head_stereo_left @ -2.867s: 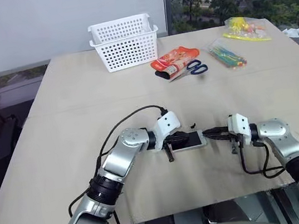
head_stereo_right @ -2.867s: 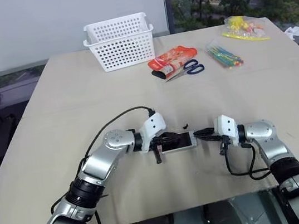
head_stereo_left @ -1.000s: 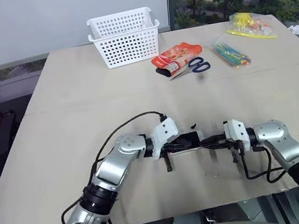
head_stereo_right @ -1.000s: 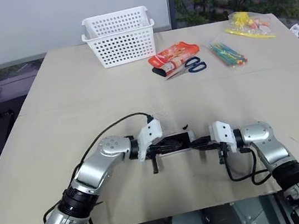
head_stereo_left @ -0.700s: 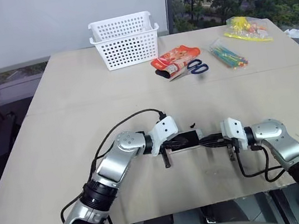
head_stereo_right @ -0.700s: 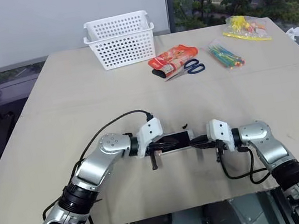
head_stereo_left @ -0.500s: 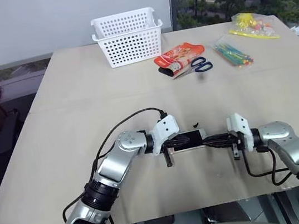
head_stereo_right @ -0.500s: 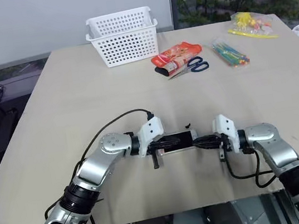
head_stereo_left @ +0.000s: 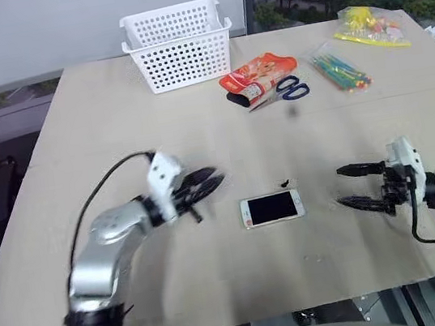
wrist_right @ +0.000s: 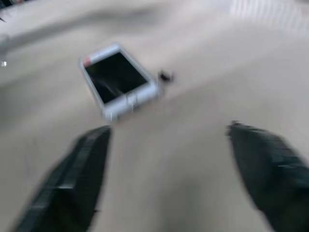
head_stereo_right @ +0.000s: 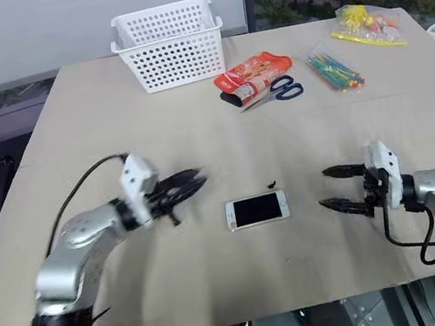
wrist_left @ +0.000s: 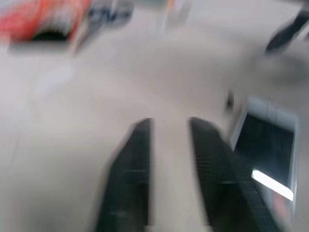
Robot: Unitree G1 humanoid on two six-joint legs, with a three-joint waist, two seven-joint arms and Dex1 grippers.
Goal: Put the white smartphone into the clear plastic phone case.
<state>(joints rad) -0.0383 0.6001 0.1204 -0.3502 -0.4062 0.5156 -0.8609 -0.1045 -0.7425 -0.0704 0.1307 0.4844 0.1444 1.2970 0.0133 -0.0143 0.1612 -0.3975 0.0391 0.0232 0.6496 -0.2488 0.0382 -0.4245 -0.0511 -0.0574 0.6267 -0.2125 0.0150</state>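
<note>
Lying flat and screen-up on the pale beige surface (head_stereo_left: 115,137) is the white smartphone (head_stereo_left: 271,208), a thin rectangle with white bezels, rounded corners and a black glass face. It sits between the two arms, touched by neither. A clear plastic phone case cannot be made out around it; whether the phone already sits inside one cannot be told. A tiny dark speck (head_stereo_left: 284,183) lies just beside its far edge.

The left gripper (head_stereo_left: 204,183) hovers off to the phone's left, its black fingers (wrist_left: 130,179) slightly parted and empty. The right gripper (head_stereo_left: 358,184) hovers well to the phone's right, fingers spread wide and empty.

The phone is likely stiff, light to moderate in weight, with smooth glass that may slip and could scratch or crack if squeezed on the face. A hold across the two long white edges, near the middle, looks safest.

Far back stand a white perforated plastic basket (head_stereo_left: 177,45), an orange packet (head_stereo_left: 257,75) and blue-handled scissors (head_stereo_left: 282,93).
</note>
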